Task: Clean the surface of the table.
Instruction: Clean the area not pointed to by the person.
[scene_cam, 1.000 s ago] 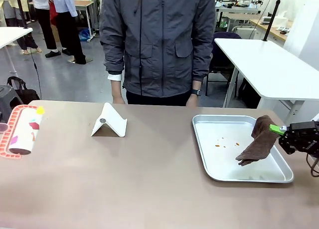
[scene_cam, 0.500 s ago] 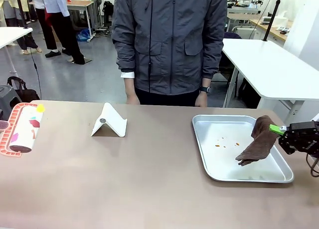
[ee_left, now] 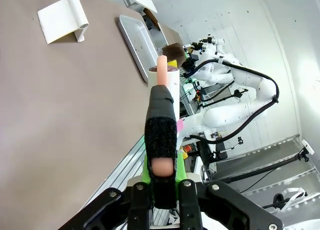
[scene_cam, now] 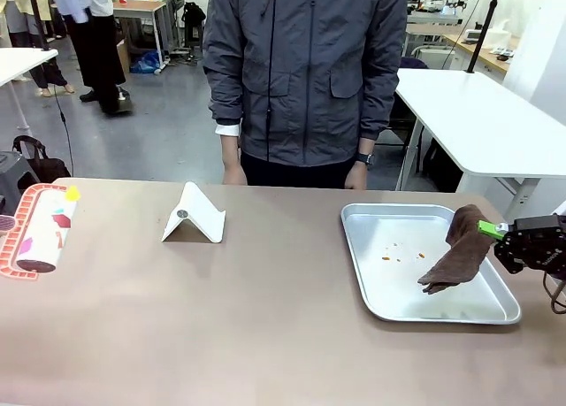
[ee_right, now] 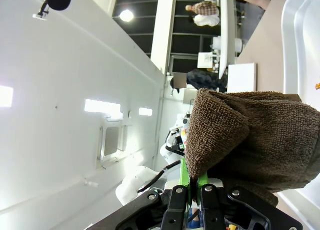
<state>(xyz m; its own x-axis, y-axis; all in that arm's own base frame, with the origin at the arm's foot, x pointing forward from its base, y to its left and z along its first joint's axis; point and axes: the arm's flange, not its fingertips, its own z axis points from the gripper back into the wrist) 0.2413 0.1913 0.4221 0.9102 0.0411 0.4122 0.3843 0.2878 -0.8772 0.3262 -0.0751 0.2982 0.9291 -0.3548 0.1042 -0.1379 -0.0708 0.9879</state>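
Note:
The brownish-taupe table [scene_cam: 221, 317] spans the front view. At its right edge my right gripper [scene_cam: 493, 233] is shut on a brown cloth [scene_cam: 455, 256] that hangs down into the metal tray [scene_cam: 354, 247]. The right wrist view has the cloth [ee_right: 260, 135] bunched over the closed fingers [ee_right: 192, 190]. My left gripper [ee_left: 162, 135] is shut on the pinkish handle of a white roller [ee_left: 163, 78], tilted over the table [ee_left: 60, 99]. From the front, that roller [scene_cam: 40, 229], with coloured bits stuck on it, lies at the far left edge.
A white folded stand [scene_cam: 195, 214] sits left of centre toward the far side. Small orange crumbs [scene_cam: 389, 257] lie in the tray. A person in a grey jacket [scene_cam: 305, 70] stands at the far edge, hands hanging down. A white-topped table [scene_cam: 486, 123] stands behind at right.
The person has stepped slightly to the right along the far edge. Both grippers, the cloth and the roller have hardly moved.

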